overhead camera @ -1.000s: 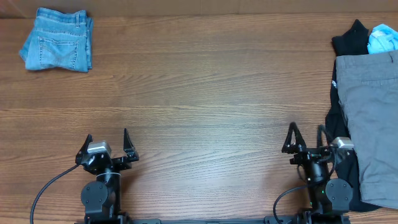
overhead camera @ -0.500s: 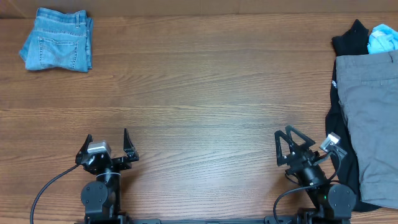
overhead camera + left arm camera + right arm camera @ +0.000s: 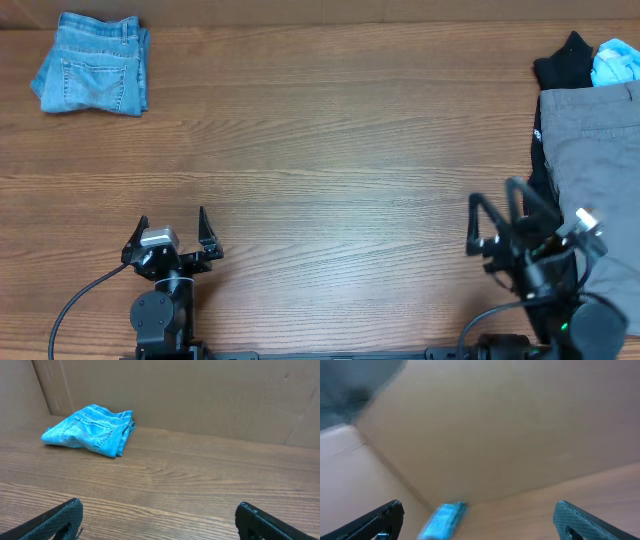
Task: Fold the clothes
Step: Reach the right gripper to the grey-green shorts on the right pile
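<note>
While the plain mid-grey woven shorts (image 3: pixel 590 160) are lying over a black garment (image 3: pixel 565 62) on the wooden worktop (image 3: pixel 330 150), the right gripper (image 3: pixel 498 218) is hovering just beside them, jaws spread, probably for a grasp; the left gripper (image 3: pixel 172 228) is idling well apart, jaws likewise spread.

Grey shorts (image 3: pixel 600 170) flat at table's right edge

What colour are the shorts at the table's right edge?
The shorts are plain grey; overhead view.
</note>
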Motion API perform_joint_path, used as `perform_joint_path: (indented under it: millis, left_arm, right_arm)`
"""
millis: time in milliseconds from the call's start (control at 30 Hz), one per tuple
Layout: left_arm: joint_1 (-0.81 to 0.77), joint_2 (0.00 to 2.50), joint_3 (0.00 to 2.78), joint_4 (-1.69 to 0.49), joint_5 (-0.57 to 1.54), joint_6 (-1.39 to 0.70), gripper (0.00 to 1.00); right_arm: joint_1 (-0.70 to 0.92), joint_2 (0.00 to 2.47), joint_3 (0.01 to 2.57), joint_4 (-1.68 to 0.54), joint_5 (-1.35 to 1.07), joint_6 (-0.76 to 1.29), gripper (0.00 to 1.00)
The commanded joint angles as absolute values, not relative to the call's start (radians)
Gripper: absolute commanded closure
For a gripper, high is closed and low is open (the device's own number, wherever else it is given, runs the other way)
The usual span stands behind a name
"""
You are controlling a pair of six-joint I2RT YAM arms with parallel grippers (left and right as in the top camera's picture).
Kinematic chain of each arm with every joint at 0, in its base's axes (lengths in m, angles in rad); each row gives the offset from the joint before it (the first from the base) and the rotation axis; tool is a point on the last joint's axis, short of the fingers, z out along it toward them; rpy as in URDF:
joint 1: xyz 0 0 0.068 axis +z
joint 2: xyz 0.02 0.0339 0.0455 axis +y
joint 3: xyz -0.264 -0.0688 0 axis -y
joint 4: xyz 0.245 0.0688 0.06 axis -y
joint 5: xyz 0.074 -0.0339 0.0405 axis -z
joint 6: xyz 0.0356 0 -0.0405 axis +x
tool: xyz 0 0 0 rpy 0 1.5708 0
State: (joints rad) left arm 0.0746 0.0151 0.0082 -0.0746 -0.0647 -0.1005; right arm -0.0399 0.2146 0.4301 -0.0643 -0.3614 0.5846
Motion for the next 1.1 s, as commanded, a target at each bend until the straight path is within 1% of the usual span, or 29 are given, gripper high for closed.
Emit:
perform_joint_path:
  millis: [0, 100, 233, 267, 300, 333, 433, 533, 600, 667, 833, 933, 1067]
  left_arm:
    - [0.086, 0.004, 0.005, -0.07, -0.074, -0.089, 0.0]
    - [0.086, 0.004, 0.005, -0.07, -0.074, -0.089, 0.0]
    - [0.086, 0.004, 0.005, -0.07, -0.074, -0.089, 0.0]
    - [0.086, 0.004, 0.005, -0.07, -0.074, -0.089, 0.0]
    - [0.086, 0.004, 0.005, -0.07, -0.074, -0.089, 0.0]
    - [0.086, 0.004, 0.005, -0.07, -0.074, -0.089, 0.0]
    - [0.086, 0.004, 0.005, -0.07, -0.074, -0.089, 0.0]
    - [0.086, 0.004, 0.005, -0.07, -0.074, -0.089, 0.0]
    - [0.086, 0.004, 0.005, -0.07, -0.074, -0.089, 0.0]
    - [0.086, 0.004, 0.005, -0.07, -0.074, -0.089, 0.0]
    - [0.086, 0.004, 0.005, -0.07, -0.074, -0.089, 0.0]
    - [0.086, 0.004, 0.005, -0.07, -0.074, -0.089, 0.0]
    - [0.086, 0.004, 0.005, -0.07, -0.074, -0.089, 0.0]
  right_arm:
    - [-0.046, 0.413, 0.621, -0.165, -0.135, 0.345, 0.0]
    - [-0.046, 0.615, 0.765, -0.245, -0.044, 0.272, 0.0]
    - [-0.051, 0.904, 0.97, -0.368, 0.075, 0.226, 0.0]
    - [-0.058, 0.991, 1.035, -0.414, 0.122, 0.217, 0.0]
    - [-0.076, 1.155, 1.163, -0.508, 0.205, 0.2, 0.0]
    - [-0.087, 1.243, 1.233, -0.562, 0.246, 0.2, 0.0]
    - [-0.11, 1.479, 1.434, -0.744, 0.303, 0.2, 0.0]
    - [-0.111, 1.629, 1.551, -0.842, 0.339, 0.2, 0.0]
    - [-0.111, 1.691, 1.561, -0.817, 0.34, 0.186, 0.0]
    - [-0.114, 1.757, 1.561, -0.771, 0.355, 0.107, 0.0]
    - [-0.12, 1.929, 1.562, -0.669, 0.633, 0.044, 0.0]
    - [-0.13, 2.011, 1.562, -0.608, 0.696, -0.061, 0.0]
    - [-0.154, 2.097, 1.562, -0.533, 0.741, -0.136, 0.0]
